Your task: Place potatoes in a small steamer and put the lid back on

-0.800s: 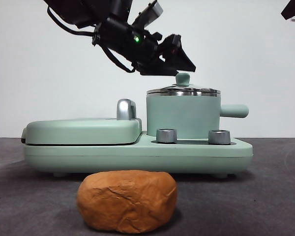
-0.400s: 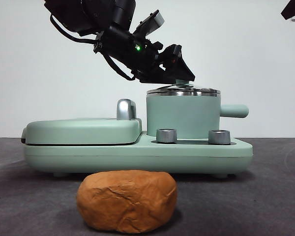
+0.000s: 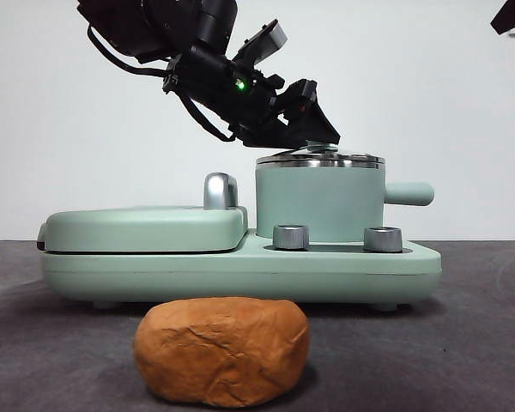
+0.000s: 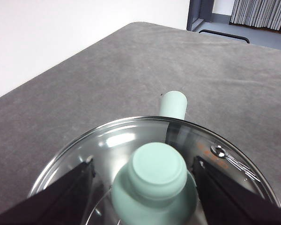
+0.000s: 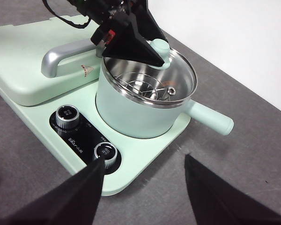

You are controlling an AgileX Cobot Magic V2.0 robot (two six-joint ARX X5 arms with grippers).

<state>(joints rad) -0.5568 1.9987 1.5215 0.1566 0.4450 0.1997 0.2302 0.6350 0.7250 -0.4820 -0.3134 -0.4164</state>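
Note:
The orange-brown potato (image 3: 221, 350) lies on the table in front of the appliance. The mint-green small steamer (image 3: 319, 202) stands on the appliance's right side, also in the right wrist view (image 5: 140, 112). Its lid (image 3: 320, 159) rests on the pot. My left gripper (image 3: 313, 129) comes down from the upper left. In the left wrist view, the left gripper (image 4: 143, 164) is open, one jaw on each side of the lid's green knob (image 4: 157, 171). My right gripper (image 5: 144, 159) is open and empty above the table, a black tip (image 3: 513, 15) in the front view.
A flat green griddle (image 3: 146, 227) with a chrome handle (image 3: 221, 190) sits left of the steamer on the same base. Two steel dials (image 3: 291, 237) (image 3: 383, 239) stand in front of the pot. The pot's side handle (image 3: 409, 193) points right.
The left gripper came down from just above the lid's knob to straddle it. Over the last half second it has hardly moved. The potato and the right arm stayed still.

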